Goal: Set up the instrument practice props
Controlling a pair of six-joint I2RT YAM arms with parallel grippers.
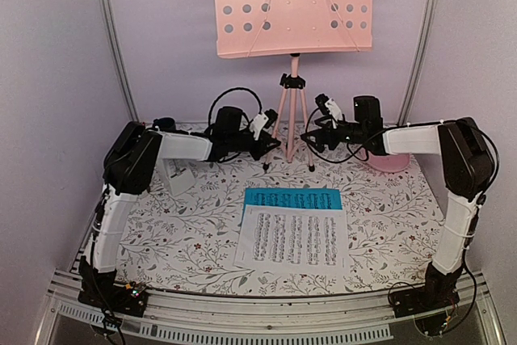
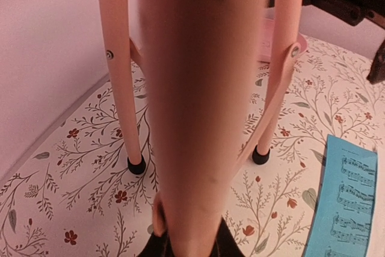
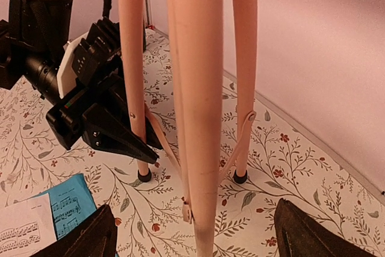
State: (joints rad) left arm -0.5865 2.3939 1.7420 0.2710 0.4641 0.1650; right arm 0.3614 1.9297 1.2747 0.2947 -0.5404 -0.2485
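The pink music stand [image 1: 292,111] stands at the back middle, its perforated desk [image 1: 295,6] high up and bare. My left gripper [image 1: 271,147] is at the tripod's left. In the left wrist view its jaws sit tight on either side of one pink leg [image 2: 192,118]. My right gripper [image 1: 311,136] is open, and its fingers [image 3: 313,233] stand wide on either side of the nearest leg [image 3: 201,118] without touching it. The white sheet [image 1: 292,236] lies on the blue sheet [image 1: 291,198] at the front middle. The white metronome [image 1: 179,177] stands partly under my left arm.
A pink plate [image 1: 392,163] lies at the back right under my right arm. The back wall is close behind the tripod. The stand's black feet [image 3: 240,177] rest on the flowered tablecloth [image 1: 186,240]. A corner of the blue sheet shows in the left wrist view [image 2: 346,203].
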